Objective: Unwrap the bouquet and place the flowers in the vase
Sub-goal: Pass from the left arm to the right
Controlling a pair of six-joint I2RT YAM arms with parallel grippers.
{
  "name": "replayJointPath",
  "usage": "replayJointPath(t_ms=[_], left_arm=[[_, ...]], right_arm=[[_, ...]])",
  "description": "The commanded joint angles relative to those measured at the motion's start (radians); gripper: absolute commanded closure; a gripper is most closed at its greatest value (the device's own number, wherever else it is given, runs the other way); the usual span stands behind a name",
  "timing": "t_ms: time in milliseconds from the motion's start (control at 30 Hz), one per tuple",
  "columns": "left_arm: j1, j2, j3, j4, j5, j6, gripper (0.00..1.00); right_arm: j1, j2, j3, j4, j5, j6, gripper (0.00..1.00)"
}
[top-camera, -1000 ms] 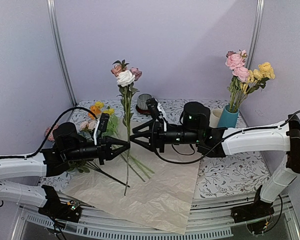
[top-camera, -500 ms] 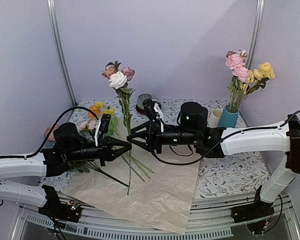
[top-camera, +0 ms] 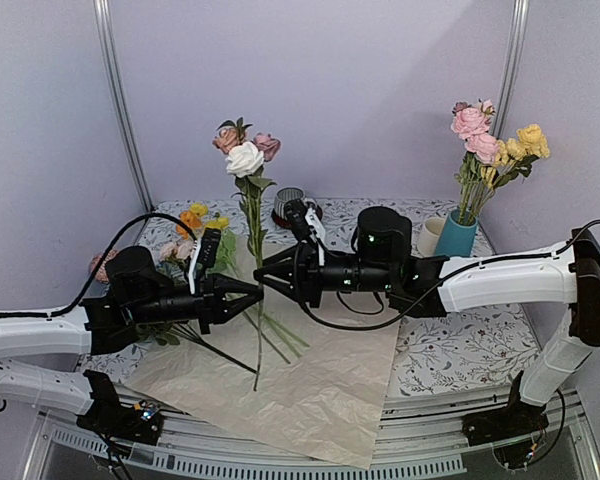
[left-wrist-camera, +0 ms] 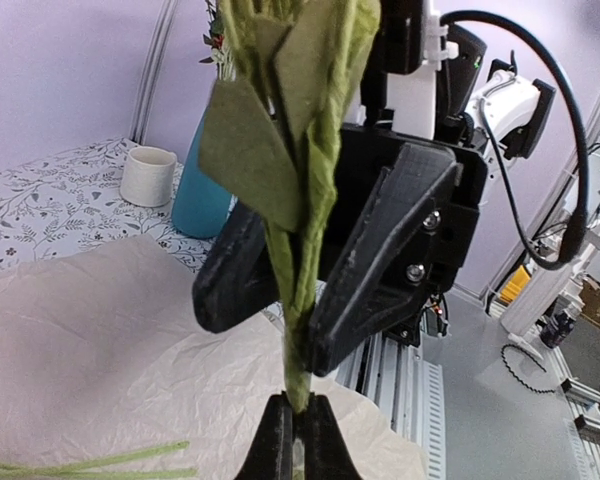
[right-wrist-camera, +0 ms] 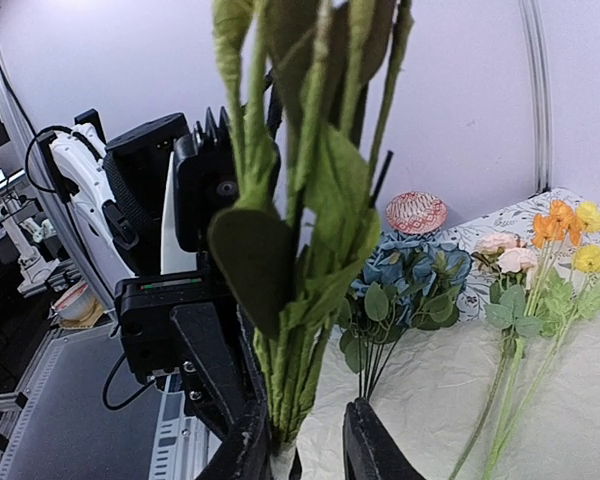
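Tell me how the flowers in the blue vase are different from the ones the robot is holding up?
The vase flowers stand in the teal vase at the far right; the held flowers hang in the air over the paper, pinched by the left gripper. The vase flowers are pink and yellow; the held flowers are white and pink. Both stand upright on long green stems.

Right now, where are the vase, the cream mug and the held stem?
vase point(top-camera: 456, 239): top external view, teal wall below the rim.
cream mug point(left-wrist-camera: 147, 176): left wrist view, its side wall.
held stem point(top-camera: 253, 215): top external view, leafy middle stretch.
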Motion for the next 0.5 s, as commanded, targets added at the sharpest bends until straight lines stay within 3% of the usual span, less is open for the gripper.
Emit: replayJointPath(t_ms=[0,100,200,467], left_arm=[[-0.018,0.002,0.01,0.009,0.0,0.016,0.98],[-0.02,0.001,0.005,0.013,-0.008,0.013,0.92],[-0.02,-0.001,0.001,0.013,-0.019,0.009,0.81],[-0.023,-0.026,-0.016,-0.001,-0.075,-0.006,0.12]], right_arm=[[0.006,0.009,0.012,0.022,-0.022,0.001,0.76],[0.006,0.002,0.003,0.022,-0.011,-0.004,0.8],[0.006,-0.023,-0.026,0.031,0.066,0.002,0.93],[0.003,-0.147,-0.145,0.035,0.347,-0.011,0.97]])
